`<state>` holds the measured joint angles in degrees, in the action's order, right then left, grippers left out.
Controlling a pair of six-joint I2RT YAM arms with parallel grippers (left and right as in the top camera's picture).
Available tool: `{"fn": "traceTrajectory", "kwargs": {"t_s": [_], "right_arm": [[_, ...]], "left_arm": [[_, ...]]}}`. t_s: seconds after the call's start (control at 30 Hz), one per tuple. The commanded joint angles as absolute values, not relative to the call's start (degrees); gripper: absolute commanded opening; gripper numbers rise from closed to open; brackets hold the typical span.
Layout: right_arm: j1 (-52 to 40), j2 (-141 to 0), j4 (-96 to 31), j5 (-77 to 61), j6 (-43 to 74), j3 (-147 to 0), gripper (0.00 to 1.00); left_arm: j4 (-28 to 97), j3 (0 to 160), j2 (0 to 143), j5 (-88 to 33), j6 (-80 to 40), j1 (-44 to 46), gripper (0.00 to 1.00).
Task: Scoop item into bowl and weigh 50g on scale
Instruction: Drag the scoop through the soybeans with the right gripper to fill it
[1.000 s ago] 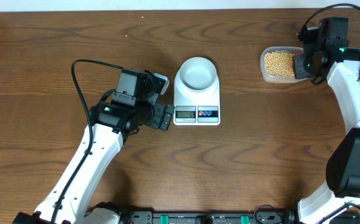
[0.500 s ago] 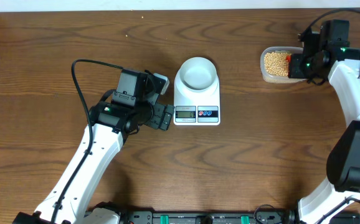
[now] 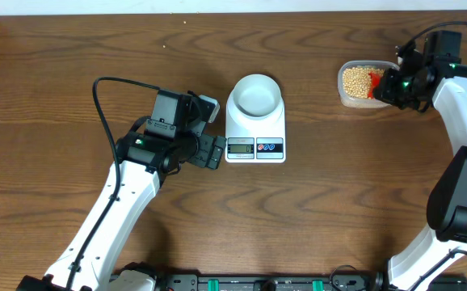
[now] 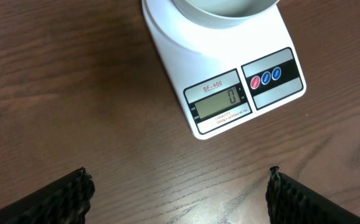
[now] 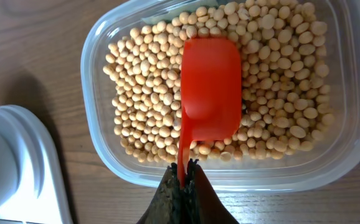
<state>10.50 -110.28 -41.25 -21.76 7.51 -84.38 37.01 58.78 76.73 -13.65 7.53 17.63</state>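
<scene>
Many small round tan-yellow beans [image 5: 142,93] fill the clear rounded-rectangular plastic container [image 5: 96,140] at the far right of the brown wooden table [image 3: 338,202]. Over them lies the cup of a red plastic scoop [image 5: 210,87]. Its thin handle is pinched between the narrow jaws of the right gripper [image 5: 183,174], at the container's near rim. The small round white bowl [image 3: 255,93] sits on the flat white rectangular digital scale [image 3: 241,131] near the table's middle, well apart from the container. The scale's grey display [image 4: 222,99] reads 0. The left gripper [image 4: 178,183] hovers just beside the scale's left edge, near the display end, jaws spread wide with only bare wood between them.
</scene>
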Motion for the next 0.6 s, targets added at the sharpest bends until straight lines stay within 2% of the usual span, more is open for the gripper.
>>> {"fn": "traceTrajectory", "kwargs": {"t_s": [0.0,0.37,0.57], "right_arm": [[11.53,-112.55,-41.56,-27.97,9.67,-84.31,0.01],[17.41,-112.55,-42.41,-37.91,9.82,-84.31,0.01],[18.83,-112.64,-42.30,-38.63,9.80,-84.31,0.01]], "left_arm": [[36.99,58.54,76.84,-14.13,7.70,17.43,0.91],[36.99,58.54,76.84,-14.13,7.70,17.43,0.91],[36.99,58.54,76.84,-14.13,7.70,17.43,0.91]]}}
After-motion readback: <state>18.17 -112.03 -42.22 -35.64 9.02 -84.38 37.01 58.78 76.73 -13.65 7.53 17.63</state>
